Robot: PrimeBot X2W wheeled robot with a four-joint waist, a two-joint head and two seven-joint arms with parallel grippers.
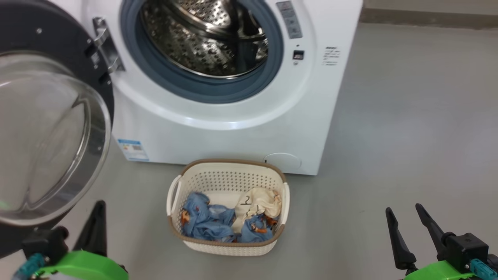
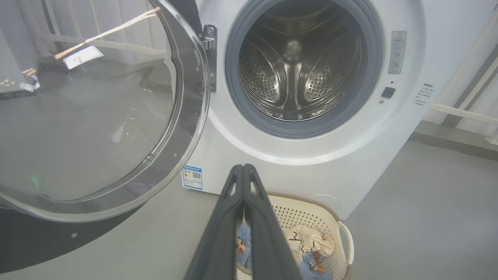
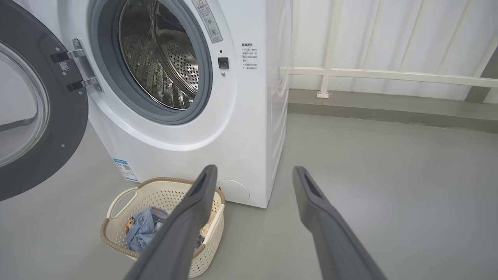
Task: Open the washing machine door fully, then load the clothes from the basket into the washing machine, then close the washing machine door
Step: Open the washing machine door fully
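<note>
- Dark fingers of the left end effector point(image 2: 243, 168) are pressed together, pinching nothing, low beside the open door.
- Glossy and black-rimmed, the washing machine door point(image 1: 50, 128) stands swung wide to the left on its hinge point(image 1: 105, 44), with the glass bowl bulging outward.
- White washing machine point(image 1: 233, 132) shows its steel drum point(image 1: 210, 35) inside the grey-blue gasket point(image 1: 155, 74).
- Cream basket point(image 1: 227, 175) sits on the grey floor point(image 1: 389, 136), just before the machine's front bottom edge. It holds the clothes point(image 1: 210, 221): blue printed cloth and one cream piece.
- Spread and empty, the right end effector point(image 1: 402, 212) hovers well apart from the basket.
</note>
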